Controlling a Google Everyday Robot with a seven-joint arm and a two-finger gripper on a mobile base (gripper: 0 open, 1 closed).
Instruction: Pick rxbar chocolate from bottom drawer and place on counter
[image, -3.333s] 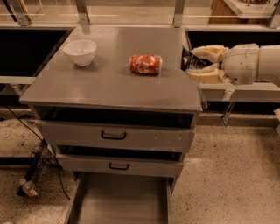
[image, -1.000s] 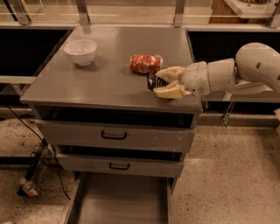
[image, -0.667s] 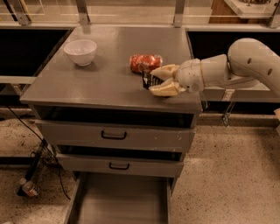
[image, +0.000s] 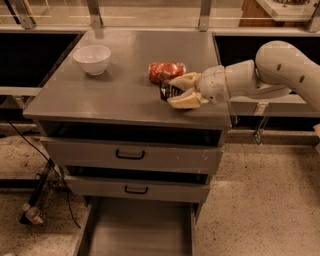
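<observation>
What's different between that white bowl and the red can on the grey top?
The bowl is white and round; the red can is red. The bowl stands upright; the can lies on its side. The bowl sits apart from the gripper, which is letting go of the rxbar chocolate right beside the can. Both rest on the counter.

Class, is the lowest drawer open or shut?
Open: the wide grey drawer juts out, floor visible. The gripper is over the grey counter.

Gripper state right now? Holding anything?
Gripper: opening, letting go of the rxbar, over the right part of the counter, just in front of the red can.
</observation>
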